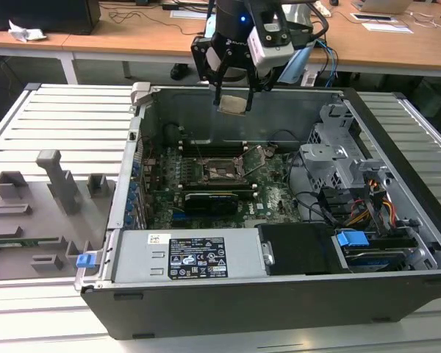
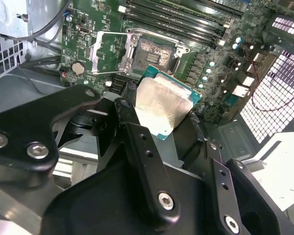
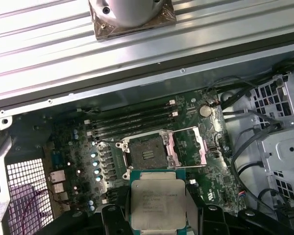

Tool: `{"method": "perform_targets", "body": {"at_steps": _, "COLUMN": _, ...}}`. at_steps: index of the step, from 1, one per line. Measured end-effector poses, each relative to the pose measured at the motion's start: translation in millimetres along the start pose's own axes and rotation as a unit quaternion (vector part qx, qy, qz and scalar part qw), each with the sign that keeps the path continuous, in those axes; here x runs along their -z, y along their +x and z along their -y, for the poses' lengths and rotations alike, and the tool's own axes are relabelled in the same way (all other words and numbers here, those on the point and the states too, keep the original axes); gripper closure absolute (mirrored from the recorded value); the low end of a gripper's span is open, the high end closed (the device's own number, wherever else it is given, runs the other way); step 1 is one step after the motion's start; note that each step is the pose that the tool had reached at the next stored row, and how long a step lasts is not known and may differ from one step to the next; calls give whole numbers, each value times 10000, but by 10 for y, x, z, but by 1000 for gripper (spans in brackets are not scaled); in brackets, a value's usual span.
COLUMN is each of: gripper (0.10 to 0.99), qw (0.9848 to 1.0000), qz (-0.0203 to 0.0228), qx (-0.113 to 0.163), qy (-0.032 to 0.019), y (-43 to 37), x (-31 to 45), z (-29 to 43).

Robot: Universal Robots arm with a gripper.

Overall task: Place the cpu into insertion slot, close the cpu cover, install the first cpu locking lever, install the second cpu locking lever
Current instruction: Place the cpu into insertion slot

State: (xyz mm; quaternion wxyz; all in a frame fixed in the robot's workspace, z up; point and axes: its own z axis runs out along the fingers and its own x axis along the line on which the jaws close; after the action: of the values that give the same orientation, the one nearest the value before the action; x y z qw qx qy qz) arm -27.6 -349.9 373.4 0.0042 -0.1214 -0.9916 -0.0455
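My gripper (image 1: 234, 97) hangs above the inside of the open computer case, shut on the cpu (image 1: 233, 104), a flat square chip with a silvery-beige top. In both wrist views the cpu (image 2: 161, 105) (image 3: 157, 203) sits between the black fingers (image 2: 137, 142), held by its edges. Well below it on the green motherboard lies the insertion slot (image 1: 222, 171) (image 2: 154, 51) (image 3: 144, 152), a black-framed square socket with nothing in it. The cpu cover (image 2: 110, 51) (image 3: 186, 147), a thin silver frame, is flipped open beside the slot.
A long black card (image 1: 213, 198) lies just in front of the slot, and memory slots (image 3: 132, 122) run behind it. A labelled power supply (image 1: 195, 257) fills the case front, with a drive cage (image 1: 338, 154) and cables on the exterior view's right. A grey fixture tray (image 1: 44, 198) lies on the exterior view's left.
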Motion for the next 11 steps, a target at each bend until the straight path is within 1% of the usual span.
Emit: {"method": "perform_targets", "body": {"at_steps": 11, "gripper": 545, "qw": 9996, "qz": 25, "qx": -273, "qy": -5, "y": 0, "x": 0, "z": 0}}
